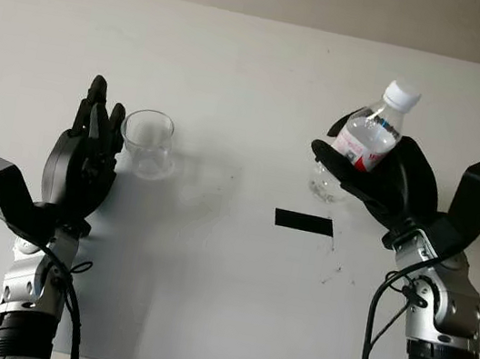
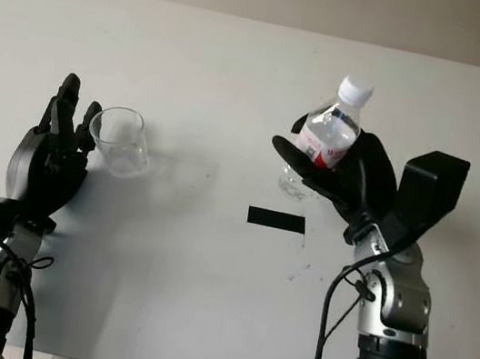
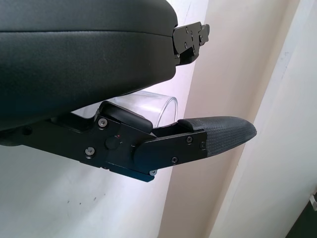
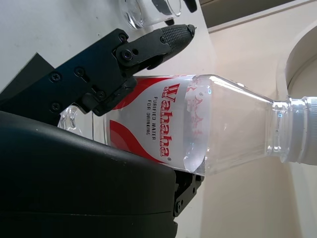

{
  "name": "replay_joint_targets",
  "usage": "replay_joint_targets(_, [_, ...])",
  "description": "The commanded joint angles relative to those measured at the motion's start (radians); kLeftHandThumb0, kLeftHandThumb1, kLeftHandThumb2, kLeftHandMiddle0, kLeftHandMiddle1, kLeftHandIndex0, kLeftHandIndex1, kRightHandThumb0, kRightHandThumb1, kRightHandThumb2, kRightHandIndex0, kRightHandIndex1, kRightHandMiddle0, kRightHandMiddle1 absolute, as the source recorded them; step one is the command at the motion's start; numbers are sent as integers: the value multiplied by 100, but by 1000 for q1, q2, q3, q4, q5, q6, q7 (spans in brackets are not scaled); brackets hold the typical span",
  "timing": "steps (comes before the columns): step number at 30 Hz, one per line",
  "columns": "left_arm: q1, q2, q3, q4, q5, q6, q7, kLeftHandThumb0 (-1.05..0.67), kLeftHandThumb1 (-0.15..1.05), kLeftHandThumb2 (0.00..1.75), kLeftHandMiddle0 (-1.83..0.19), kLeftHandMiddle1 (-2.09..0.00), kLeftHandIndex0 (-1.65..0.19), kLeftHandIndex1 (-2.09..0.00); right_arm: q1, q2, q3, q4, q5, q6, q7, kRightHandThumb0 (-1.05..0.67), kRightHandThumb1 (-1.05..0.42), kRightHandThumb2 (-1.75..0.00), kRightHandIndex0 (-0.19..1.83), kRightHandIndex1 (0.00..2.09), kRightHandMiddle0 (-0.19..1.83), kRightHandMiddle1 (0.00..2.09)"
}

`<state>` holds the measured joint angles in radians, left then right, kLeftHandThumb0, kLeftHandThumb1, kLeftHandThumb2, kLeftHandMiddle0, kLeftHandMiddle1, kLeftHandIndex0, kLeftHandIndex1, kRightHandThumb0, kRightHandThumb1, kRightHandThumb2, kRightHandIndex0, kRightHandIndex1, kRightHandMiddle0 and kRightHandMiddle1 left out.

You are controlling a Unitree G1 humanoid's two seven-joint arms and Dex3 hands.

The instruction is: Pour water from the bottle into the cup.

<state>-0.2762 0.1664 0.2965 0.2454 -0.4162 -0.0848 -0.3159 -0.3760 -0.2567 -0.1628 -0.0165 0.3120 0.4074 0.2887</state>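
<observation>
Right hand (image 1: 378,180) near the table's (image 1: 201,302) right side, fingers wrapped round the Wahaha water bottle (image 1: 368,144), white cap (image 1: 402,95) on, tilted up-right. Left hand (image 1: 86,149) is open just beside the clear cup (image 1: 146,143), not gripping. Right wrist view: fingertips (image 4: 171,35) lie either side of the red label (image 4: 148,121). Left wrist view: cup rim (image 3: 166,106) sits behind one finger (image 3: 218,134).

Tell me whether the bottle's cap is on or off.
On. The bottle, gripped in the right hand, has its white cap seated on the neck, so nothing can pour into the cup yet.
</observation>
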Motion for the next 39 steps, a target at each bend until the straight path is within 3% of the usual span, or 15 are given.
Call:
replay_joint_targets(1, [11, 0, 1, -19, -1, 3, -1, -83, 105, 61, 19, -5, 19, -3, 12, -1, 6, -39, 5, 20, -1, -23, -105, -29, 122, 209, 74, 209])
replay_joint_targets(11, [15, 12, 4, -30, 6, 11, 2, -84, 105, 61, 19, -5, 19, -3, 12, 10, 53, -38, -29, 62, -18, -21, -105, -30, 120, 209, 71, 209])
replay_joint_targets(25, [17, 25, 8, -35, 7, 24, 7, -84, 105, 60, 16, -6, 17, -4, 18, 34, 83, 21, -72, 22, -16, -22, -105, -31, 124, 209, 76, 209])
replay_joint_targets(39, [16, 31, 10, -26, 9, 17, 4, -85, 105, 59, 15, -6, 17, -5, 66, 82, 95, 105, -94, -140, 1, -23, -105, -29, 115, 209, 82, 209])
